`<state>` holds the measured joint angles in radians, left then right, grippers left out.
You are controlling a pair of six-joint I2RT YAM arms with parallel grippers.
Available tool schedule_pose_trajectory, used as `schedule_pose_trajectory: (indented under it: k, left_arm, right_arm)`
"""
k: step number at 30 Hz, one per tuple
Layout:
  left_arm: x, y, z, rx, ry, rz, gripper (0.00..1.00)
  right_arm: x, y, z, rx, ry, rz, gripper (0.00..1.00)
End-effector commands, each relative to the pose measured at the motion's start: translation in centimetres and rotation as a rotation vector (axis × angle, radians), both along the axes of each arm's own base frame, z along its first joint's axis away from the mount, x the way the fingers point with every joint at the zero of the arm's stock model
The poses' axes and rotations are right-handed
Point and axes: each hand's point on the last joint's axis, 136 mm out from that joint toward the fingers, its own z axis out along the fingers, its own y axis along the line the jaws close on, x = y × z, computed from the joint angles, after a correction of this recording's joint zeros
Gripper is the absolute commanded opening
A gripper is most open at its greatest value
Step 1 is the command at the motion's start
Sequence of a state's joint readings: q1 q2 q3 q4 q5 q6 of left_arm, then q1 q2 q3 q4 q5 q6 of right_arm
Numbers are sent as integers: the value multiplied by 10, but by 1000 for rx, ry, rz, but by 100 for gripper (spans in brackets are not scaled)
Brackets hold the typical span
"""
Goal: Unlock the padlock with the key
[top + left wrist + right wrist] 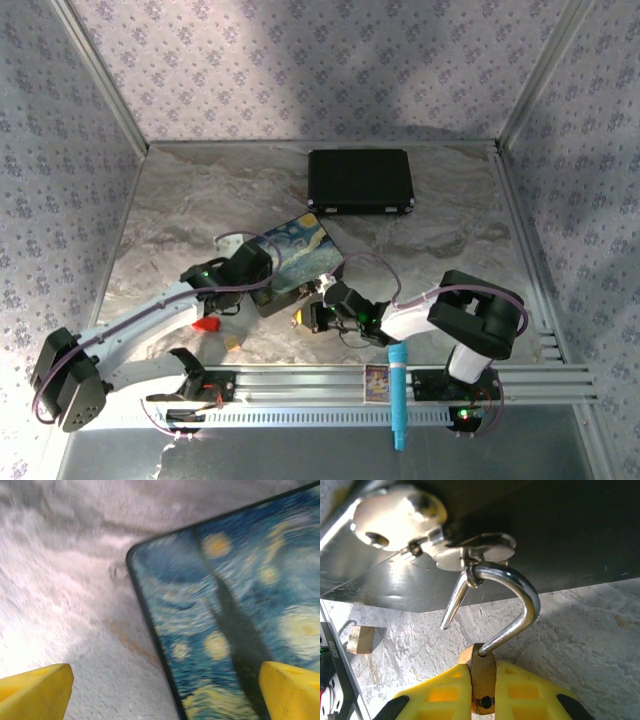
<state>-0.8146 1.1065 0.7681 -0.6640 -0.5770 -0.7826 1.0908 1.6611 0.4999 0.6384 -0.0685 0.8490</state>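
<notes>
Right wrist view: the right gripper (482, 666) is closed tight on the brass body of the padlock (483, 681), which stands upright between its yellow fingers. The shackle (522, 592) hooks through the hasp (480, 547) of the painted box (240, 605) above. The left gripper (162, 695) hangs wide open and empty over that box's corner

You're in a robot test cell here, a lab booth rather than a lived-in room. Floral wallpaper (300, 70) is stretched over flat panels between bare aluminium posts (103, 75). The tabletop (200, 200) has a marble pattern. Along its near edge, a slotted aluminium rail (300, 385) carries the left arm base (190, 388) and the right arm base (462, 395).
</notes>
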Motion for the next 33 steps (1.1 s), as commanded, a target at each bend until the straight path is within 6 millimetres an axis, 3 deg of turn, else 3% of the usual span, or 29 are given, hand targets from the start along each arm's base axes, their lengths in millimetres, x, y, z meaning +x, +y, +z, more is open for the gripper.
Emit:
schedule_pose_trajectory:
  k: [1,5,7,9,15,22,33]
  left_arm:
    - [8,-8,39,286,-78,-160,95]
    - [1,-50,41,490,-37,-401,95]
    - [-13,-76,22,517,34,-572,94]
    - [-22,-87,7,551,63,-651,92]
    - [-39,-89,-5,525,87,-698,86]
    - [-64,-90,-41,486,221,-752,77]
    - [-57,-79,-63,578,330,-665,51]
  right_arm:
    - [-1,-7,-9,2,40,-32,5]
    - [2,-6,-4,72,43,-70,4]
    - [3,-6,-3,88,45,-81,4]
    - [3,-7,-4,101,45,-90,4]
    - [3,-7,-6,105,51,-101,4]
    - [6,-3,0,139,48,-110,3]
    - [19,-6,19,264,55,-153,2]
